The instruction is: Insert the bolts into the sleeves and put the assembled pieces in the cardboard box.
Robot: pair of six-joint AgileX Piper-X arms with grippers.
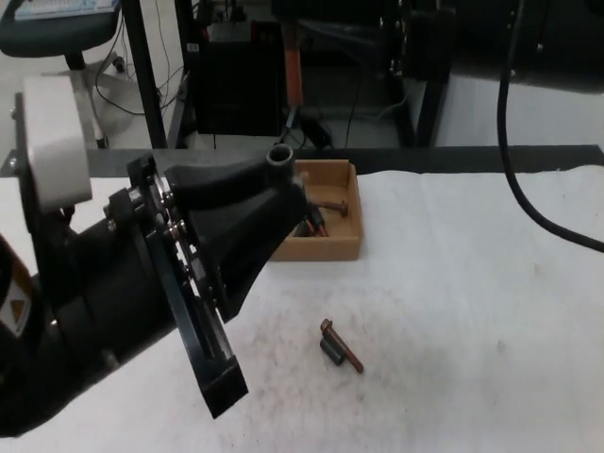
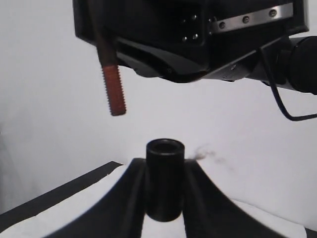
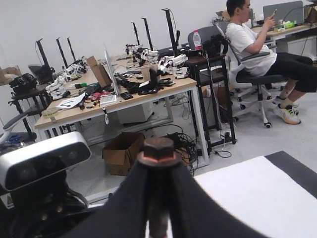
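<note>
Looking at a white cloth-covered bench (image 1: 491, 283), brown cardboard box (image 1: 321, 247) near its far edge. With the left gripper (image 2: 165, 171), pinching an upright black cylindrical sleeve (image 2: 165, 196) tight. With the right gripper (image 3: 157, 166), clamping a rusty-red threaded bolt (image 2: 113, 89) by its head, tip near the sleeve's mouth, apart. Also spotting one loose bolt and a separate sleeve (image 1: 340, 346) lying on the cloth.
</note>
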